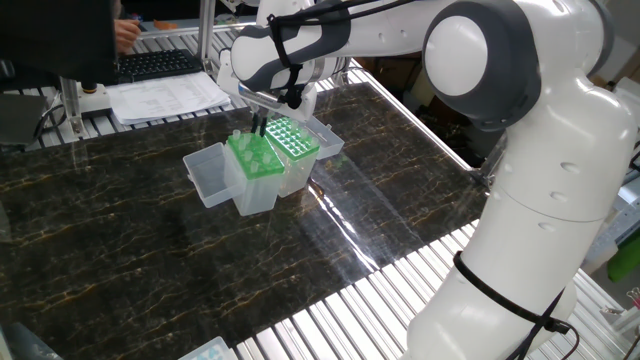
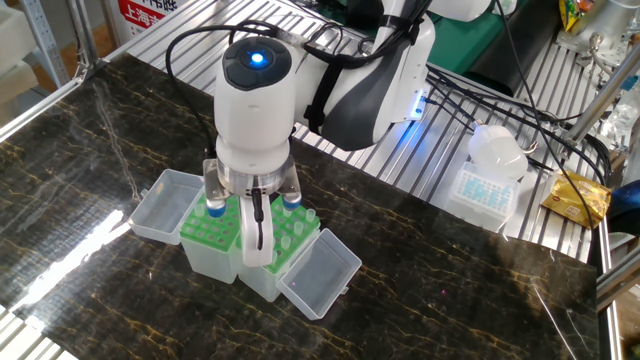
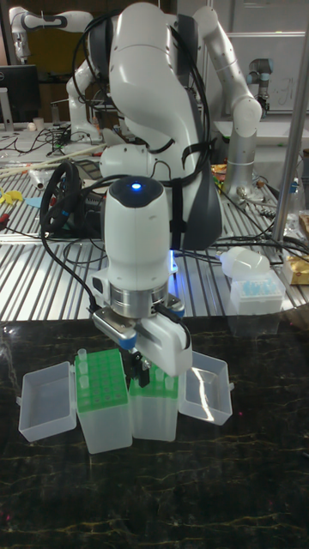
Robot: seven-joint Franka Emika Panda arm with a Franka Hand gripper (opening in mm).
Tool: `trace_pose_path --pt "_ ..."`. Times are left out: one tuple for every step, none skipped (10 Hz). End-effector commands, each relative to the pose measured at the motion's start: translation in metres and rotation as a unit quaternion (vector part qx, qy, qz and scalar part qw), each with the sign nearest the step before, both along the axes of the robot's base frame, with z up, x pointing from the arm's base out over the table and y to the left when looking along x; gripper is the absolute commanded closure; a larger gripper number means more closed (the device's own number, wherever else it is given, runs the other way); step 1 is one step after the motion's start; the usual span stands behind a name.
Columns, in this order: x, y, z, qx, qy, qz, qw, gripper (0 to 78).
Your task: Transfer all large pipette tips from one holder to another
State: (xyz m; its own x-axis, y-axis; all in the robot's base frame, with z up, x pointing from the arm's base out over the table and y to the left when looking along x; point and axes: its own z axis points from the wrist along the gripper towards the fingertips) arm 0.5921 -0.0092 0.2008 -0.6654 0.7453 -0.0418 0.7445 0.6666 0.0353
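Two clear holders with green rack plates stand side by side, lids open: the left holder (image 2: 208, 240) (image 3: 103, 390) and the right holder (image 2: 288, 245) (image 3: 156, 407). Large pipette tips (image 2: 300, 214) stick up along the right holder's right side, and three tips stand along the left holder's left edge. My gripper (image 2: 255, 228) (image 3: 138, 371) (image 1: 262, 125) points straight down just above the seam between the two racks. Its fingers are close together. No tip shows between them; the fingers hide the rack holes below.
Open lids (image 2: 158, 205) (image 2: 320, 272) lie flat on either side of the holders. A small box of blue tips (image 2: 487, 190) sits on the metal rollers behind the table. A keyboard (image 1: 160, 63) and papers (image 1: 170, 95) lie past the far edge.
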Motion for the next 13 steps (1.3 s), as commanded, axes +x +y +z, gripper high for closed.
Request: trace_pose_path --pt "0.001 0.000 0.002 0.000 -0.002 0.000 1.0000 76.4" --pt "0.001 0.000 0.002 0.000 -0.002 0.000 1.0000 76.4" --pt "-0.005 -0.002 0.029 0.000 0.003 0.008 1.0000 76.4" --pt "-0.005 -0.002 0.031 0.000 0.003 0.010 0.9999 76.4" --pt "-0.006 -0.003 0.034 0.000 0.003 0.011 0.9999 76.4" --pt "-0.006 -0.003 0.036 -0.001 0.003 0.013 0.9999 76.4" --pt "-0.007 -0.004 0.040 -0.001 0.002 0.015 0.9999 76.4" --pt "-0.007 -0.004 0.041 -0.001 0.002 0.016 0.9999 76.4" --pt "-0.008 -0.005 0.050 -0.001 0.001 0.019 0.9998 76.4" --pt "-0.009 -0.005 0.056 -0.001 0.001 0.022 0.9998 76.4" --pt "-0.010 -0.006 0.062 -0.001 0.001 0.025 0.9997 76.4" --pt "-0.011 -0.006 0.067 -0.001 0.001 0.027 0.9996 76.4" --pt "-0.011 -0.006 0.069 -0.001 0.001 0.027 0.9996 76.4"
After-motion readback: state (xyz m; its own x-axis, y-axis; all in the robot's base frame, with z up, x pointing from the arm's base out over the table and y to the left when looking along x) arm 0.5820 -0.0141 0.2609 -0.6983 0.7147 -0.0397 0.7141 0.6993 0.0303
